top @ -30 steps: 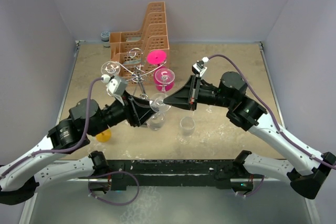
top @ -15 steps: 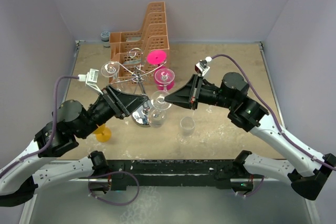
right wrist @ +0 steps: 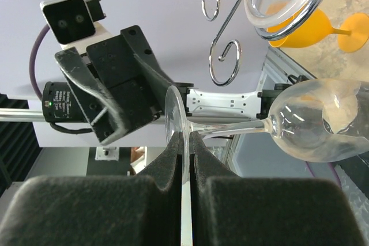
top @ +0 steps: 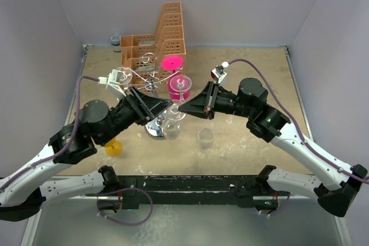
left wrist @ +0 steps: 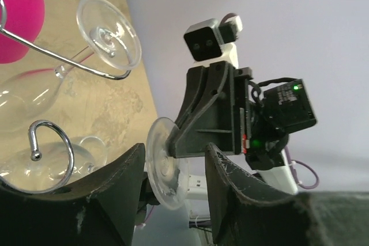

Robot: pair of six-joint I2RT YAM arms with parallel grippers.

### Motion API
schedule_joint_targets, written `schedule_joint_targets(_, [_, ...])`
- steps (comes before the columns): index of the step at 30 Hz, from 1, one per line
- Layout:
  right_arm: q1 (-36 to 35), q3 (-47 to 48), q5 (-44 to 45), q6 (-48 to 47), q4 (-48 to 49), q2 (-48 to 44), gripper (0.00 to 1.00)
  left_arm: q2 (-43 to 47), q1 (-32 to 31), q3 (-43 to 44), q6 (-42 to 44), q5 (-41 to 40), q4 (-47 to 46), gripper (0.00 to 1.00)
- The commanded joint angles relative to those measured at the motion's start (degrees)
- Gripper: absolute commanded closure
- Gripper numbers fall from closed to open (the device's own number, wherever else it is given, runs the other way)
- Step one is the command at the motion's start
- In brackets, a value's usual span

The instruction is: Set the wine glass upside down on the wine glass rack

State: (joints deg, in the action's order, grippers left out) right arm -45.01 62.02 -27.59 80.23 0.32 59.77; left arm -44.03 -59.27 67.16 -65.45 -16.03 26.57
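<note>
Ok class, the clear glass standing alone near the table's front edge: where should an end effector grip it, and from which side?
Probably by the short stem of the clear glass, coming in level from the right. It stands upright, so the stem shows between bowl and foot; the rack and the held glass crowd its left.

The wine glass rack (top: 151, 82), a pink glass (top: 180, 86) and the left tool (top: 164, 109) are crowding the right tool (top: 180, 108) and its wine glass (top: 172, 126); bare tabletop (top: 259, 67) is lying open rightward.
</note>
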Motion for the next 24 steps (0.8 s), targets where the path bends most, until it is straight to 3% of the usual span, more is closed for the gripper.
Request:
schedule_joint_targets(1, [-0.28, 2.52, -0.71, -0.95, 6.07, -0.53, 1.00, -2.49, 0.03, 2.06, -1.16, 1.47, 1.46, 0.59])
schedule_joint_targets(5, [-0.27, 2.37, -1.63, -1.29, 5.93, -0.85, 1.00, -2.51, 0.03, 1.77, -1.03, 0.85, 1.88, 0.68])
schedule_joint_targets(12, [-0.26, 2.04, -1.93, -1.71, 5.07, -1.16, 1.00, -1.87, 0.03, 1.31, -1.13, 1.72, 0.45, 1.00])
schedule_joint_targets(13, [-0.26, 1.81, -1.94, -1.88, 5.27, -1.19, 1.00, -1.73, 0.03, 1.30, -1.29, 1.44, 0.50, 1.00])
schedule_joint_targets(15, [-0.25, 1.42, -1.74, -2.23, 5.04, -1.57, 0.90, -1.44, 0.03, 1.29, -2.28, 0.36, 0.67, 1.00])
schedule_joint_targets(21, [-0.30, 0.03, 4.60, -3.98, 3.17, -5.18, 0.39, -0.76, 0.03, 0.54, -7.64, -4.21, 0.32, 1.00])
schedule_joint_targets(24, [-0.17, -1.09, 6.83, -5.34, 3.02, -6.99, 0.30, -0.26, 0.03, 0.06, -9.24, -6.72, -0.15, 1.00])
